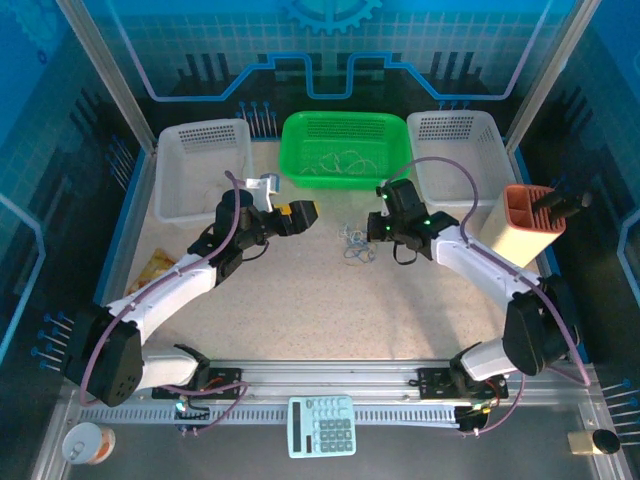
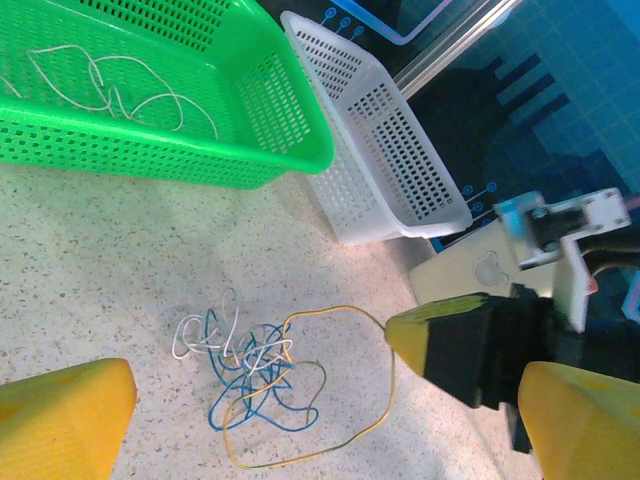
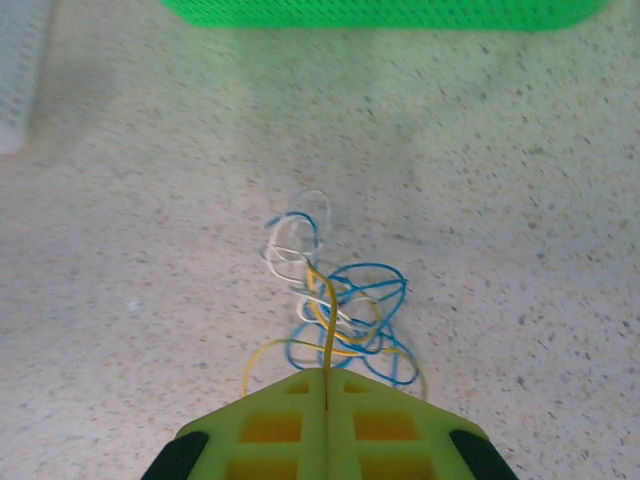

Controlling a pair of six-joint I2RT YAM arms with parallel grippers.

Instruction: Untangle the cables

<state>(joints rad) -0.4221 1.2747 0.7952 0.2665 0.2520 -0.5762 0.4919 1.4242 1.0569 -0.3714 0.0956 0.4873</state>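
A small tangle of cables (image 1: 352,243), thin blue, whitish and yellow cords, lies on the speckled table in front of the green basket (image 1: 345,117). My right gripper (image 3: 328,375) is shut on the yellow cable (image 3: 325,320), which rises from the tangle (image 3: 340,300) into its closed tips. In the left wrist view the yellow cable (image 2: 392,380) loops out from the tangle (image 2: 250,370) to the right gripper's fingertip (image 2: 440,335). My left gripper (image 2: 328,385) hangs open just left of the tangle, holding nothing. More whitish cables (image 2: 110,85) lie inside the green basket (image 2: 150,150).
A white basket (image 1: 205,128) stands at the back left and another (image 1: 455,120) at the back right. An orange-topped beige holder (image 1: 525,220) sits on the right. A calculator (image 1: 321,425) and a can (image 1: 85,443) lie at the near edge.
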